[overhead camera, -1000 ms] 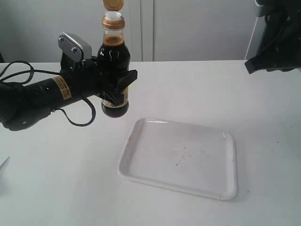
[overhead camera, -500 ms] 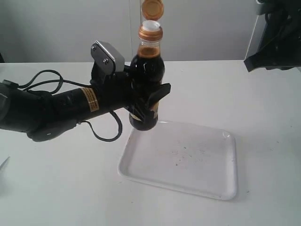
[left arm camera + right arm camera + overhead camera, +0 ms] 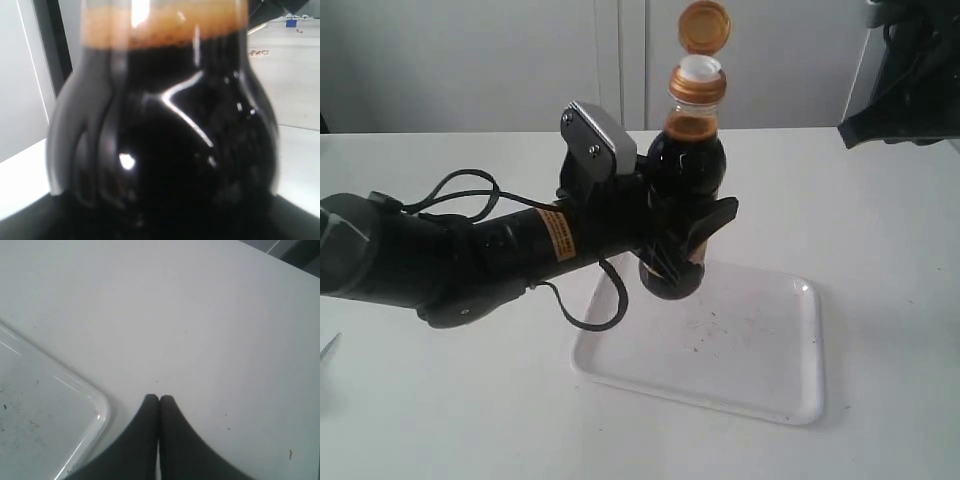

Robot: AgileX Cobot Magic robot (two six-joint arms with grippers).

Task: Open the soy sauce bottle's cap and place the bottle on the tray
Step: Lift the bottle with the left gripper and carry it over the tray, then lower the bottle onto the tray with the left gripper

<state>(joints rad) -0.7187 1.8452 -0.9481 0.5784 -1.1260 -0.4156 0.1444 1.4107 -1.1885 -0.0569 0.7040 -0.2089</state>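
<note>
My left gripper [image 3: 688, 240] is shut on the soy sauce bottle [image 3: 684, 175] and holds it upright in the air, its base just above the left part of the white tray [image 3: 790, 395]. The golden-orange cap [image 3: 704, 26] stands flipped open above the white spout [image 3: 698, 68]. In the left wrist view the dark bottle body [image 3: 165, 150] fills the picture and hides the fingers. My right gripper [image 3: 159, 399] is shut and empty, high above the bare table beside a corner of the tray [image 3: 75, 415]; its arm [image 3: 905, 80] shows at the upper right.
The white table [image 3: 440, 420] spreads around the tray. My left arm [image 3: 450, 255] with its looping cable [image 3: 590, 320] stretches in from the left. A pale wall with cabinet doors [image 3: 470, 60] stands behind.
My left arm has carried the bottle to the right, from over the table left of the tray to over the tray's left part. The right gripper has not moved.
</note>
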